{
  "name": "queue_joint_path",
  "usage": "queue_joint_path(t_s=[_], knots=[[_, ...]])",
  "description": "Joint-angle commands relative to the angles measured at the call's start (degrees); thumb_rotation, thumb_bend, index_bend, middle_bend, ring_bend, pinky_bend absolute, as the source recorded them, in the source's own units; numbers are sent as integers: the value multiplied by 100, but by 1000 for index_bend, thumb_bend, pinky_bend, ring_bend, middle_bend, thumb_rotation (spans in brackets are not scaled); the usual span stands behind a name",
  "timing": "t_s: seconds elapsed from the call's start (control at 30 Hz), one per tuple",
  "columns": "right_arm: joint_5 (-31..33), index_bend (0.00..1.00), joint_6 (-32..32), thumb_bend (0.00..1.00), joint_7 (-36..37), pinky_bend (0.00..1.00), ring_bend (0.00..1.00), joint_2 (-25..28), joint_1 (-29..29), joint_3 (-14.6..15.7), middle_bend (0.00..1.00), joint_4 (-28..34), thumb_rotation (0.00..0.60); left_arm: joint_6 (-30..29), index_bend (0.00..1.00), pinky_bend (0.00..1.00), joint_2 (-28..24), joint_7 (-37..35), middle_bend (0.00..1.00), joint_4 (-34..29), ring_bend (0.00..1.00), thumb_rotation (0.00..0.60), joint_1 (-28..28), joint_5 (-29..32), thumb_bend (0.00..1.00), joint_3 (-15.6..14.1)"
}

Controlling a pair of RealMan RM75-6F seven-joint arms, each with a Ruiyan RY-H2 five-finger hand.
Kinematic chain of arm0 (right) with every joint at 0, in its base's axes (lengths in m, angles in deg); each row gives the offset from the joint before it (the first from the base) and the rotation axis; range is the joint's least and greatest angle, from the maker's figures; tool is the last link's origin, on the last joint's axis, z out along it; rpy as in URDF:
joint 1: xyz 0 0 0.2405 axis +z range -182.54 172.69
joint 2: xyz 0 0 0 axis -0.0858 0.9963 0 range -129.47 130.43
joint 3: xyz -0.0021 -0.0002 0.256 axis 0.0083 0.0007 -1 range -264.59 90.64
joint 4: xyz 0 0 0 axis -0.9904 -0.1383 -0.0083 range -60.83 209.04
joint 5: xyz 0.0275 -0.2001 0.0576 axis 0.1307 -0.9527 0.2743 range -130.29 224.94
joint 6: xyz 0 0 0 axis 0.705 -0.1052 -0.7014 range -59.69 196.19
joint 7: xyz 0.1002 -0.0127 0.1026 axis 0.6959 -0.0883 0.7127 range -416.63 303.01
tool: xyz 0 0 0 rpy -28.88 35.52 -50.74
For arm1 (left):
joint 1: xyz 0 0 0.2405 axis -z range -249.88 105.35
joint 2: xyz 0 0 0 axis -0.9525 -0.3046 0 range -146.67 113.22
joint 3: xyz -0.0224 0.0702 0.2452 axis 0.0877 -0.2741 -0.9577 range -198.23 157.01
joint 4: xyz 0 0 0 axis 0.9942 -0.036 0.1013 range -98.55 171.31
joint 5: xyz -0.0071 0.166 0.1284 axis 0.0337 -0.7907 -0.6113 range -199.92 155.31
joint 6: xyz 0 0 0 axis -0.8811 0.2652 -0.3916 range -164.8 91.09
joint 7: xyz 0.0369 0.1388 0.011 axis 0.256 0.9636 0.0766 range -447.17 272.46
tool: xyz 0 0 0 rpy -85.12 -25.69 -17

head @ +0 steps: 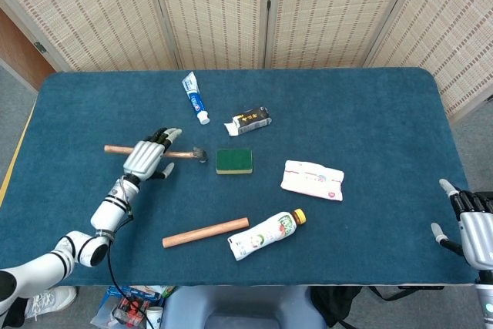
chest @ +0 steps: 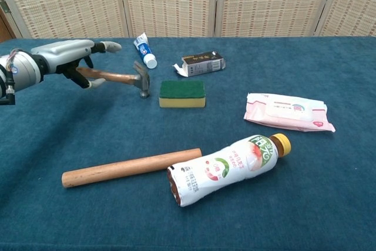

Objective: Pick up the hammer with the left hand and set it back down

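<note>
The hammer (chest: 117,77) is tilted left of the sponge (chest: 182,93), its handle still off the table; the left hand (chest: 67,51) is spread around the handle. Withdrawing carelessly could snag and drag it.

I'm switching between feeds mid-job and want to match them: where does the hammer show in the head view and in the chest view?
Head view: the hammer is left of centre, handle between the left hand's thumb and fingers, head just left of the green sponge.
Chest view: the hammer is upper left, head down on the table beside the same sponge.
Shared landmark: the green sponge.
</note>
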Motion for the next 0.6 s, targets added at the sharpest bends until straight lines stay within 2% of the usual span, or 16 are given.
queue_joint_path(t_s=[0.03,0.17,0.27,0.4,0.6], knots=[[-12,113,26,298,16,185,192,6,-13,4,207,-8,600,-217,0,69,-273,149,0,-528,0,600,-171,169,378,125],[-27,113,70,297,61,185,192,30,-38,10,208,-28,600,-617,0,69,-546,431,0,-1066,0,600,-452,360,378,199],[-42,113,74,298,105,185,192,58,-48,23,208,-47,600,-919,0,69,-856,866,0,-1519,0,600,-735,517,377,138],[-109,133,34,297,191,185,192,94,-32,61,210,-71,600,-1522,0,69,-1316,1593,0,-2251,4,600,-1241,743,378,-19],[-332,163,-14,284,369,185,192,97,50,115,224,-159,600,-2454,0,69,-1801,1895,0,-3041,8,600,-2012,694,377,-303]])
